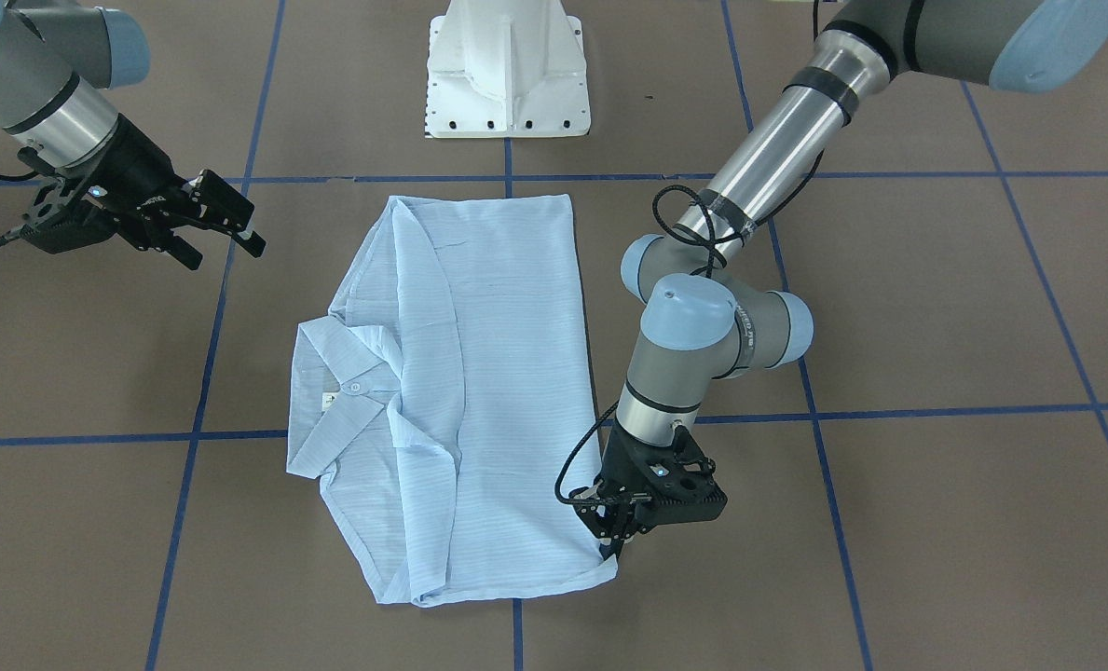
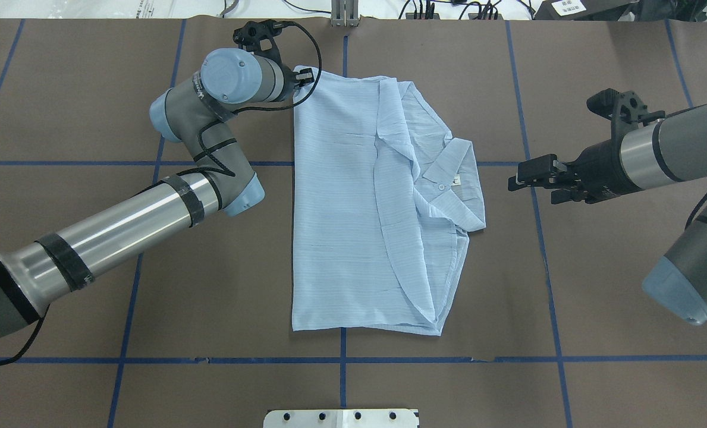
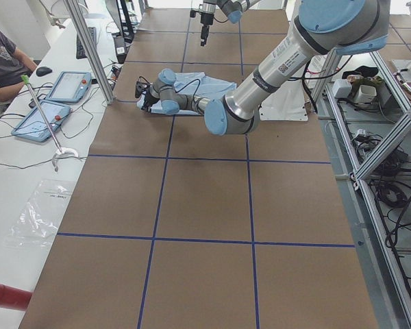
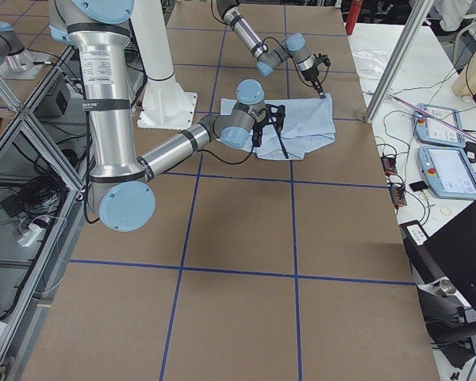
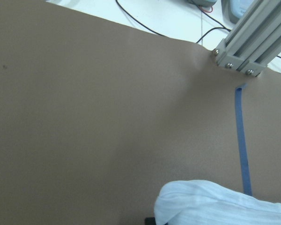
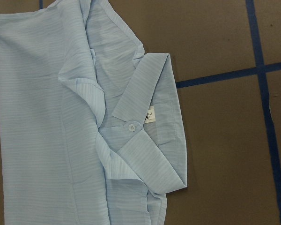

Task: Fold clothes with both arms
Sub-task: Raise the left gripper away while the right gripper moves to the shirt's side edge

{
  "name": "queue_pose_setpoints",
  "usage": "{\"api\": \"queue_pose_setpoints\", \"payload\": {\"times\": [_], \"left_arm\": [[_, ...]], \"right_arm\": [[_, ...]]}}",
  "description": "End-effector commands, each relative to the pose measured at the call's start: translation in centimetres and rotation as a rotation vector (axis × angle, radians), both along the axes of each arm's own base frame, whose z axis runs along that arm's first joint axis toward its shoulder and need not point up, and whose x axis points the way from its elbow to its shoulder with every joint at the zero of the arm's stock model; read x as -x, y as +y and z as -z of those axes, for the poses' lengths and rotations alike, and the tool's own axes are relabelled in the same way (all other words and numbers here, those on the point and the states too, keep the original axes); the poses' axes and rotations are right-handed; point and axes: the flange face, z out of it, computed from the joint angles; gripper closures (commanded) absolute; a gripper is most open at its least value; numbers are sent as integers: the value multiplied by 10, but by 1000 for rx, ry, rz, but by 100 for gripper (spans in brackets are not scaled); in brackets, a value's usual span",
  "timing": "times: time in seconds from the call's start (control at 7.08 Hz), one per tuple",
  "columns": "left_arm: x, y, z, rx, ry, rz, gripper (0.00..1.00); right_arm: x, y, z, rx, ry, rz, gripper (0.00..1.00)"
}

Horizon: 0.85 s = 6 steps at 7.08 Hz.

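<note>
One shirt [image 1: 507, 373] corner sits clenched in left hand [image 1: 612, 545]; right hand [image 1: 225, 252] hovers released nearby.

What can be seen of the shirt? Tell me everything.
The shirt is thin pale-blue cloth with fine stripes, folded into a rough rectangle, lying flat on the brown table. Its collar is buttoned, a small white label inside. The left hand meets one corner; its grip is unclear.

Brown table [image 1: 936, 308], blue tape grid [image 1: 889, 174]; white pedestal [image 1: 507, 75]; 2 tablets [image 3: 70, 85] [image 3: 42, 120] alongside.
</note>
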Motion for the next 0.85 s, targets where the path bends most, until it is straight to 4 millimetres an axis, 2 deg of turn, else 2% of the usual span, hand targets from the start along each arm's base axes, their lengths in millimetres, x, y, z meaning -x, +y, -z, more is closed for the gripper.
{"api": "queue_pose_setpoints", "payload": {"times": [0.0, 0.14, 0.28, 0.42, 0.71], "left_arm": [[0, 1, 2, -21, 11, -2, 1], [2, 0, 3, -23, 14, -2, 0], [19, -11, 2, -25, 13, -7, 0], [48, -12, -4, -31, 10, -82, 0], [105, 33, -36, -2, 46, -198, 0]], "right_arm": [[1, 0, 0, 2, 1, -2, 0], [2, 0, -1, 5, 3, 0, 0], [9, 3, 1, 11, 7, 8, 0], [20, -1, 9, 21, 36, -2, 0], [71, 10, 27, 10, 129, -13, 0]]}}
